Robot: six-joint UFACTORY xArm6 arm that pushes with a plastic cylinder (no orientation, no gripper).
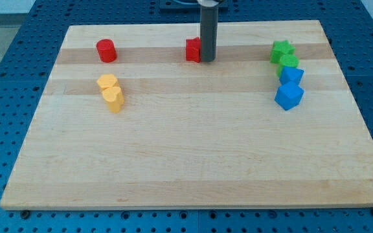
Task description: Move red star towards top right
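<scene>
The red star [192, 50] lies near the top middle of the wooden board [193, 162], partly hidden by my rod. My tip [208, 60] rests on the board right against the star's right side. The rod rises straight up out of the view's top.
A red cylinder [106, 50] sits at the top left. Two yellow blocks [111, 92] lie below it, touching. At the right, a green star [281, 49], a second green block [289, 62] and two blue blocks [289, 88] form a tight column.
</scene>
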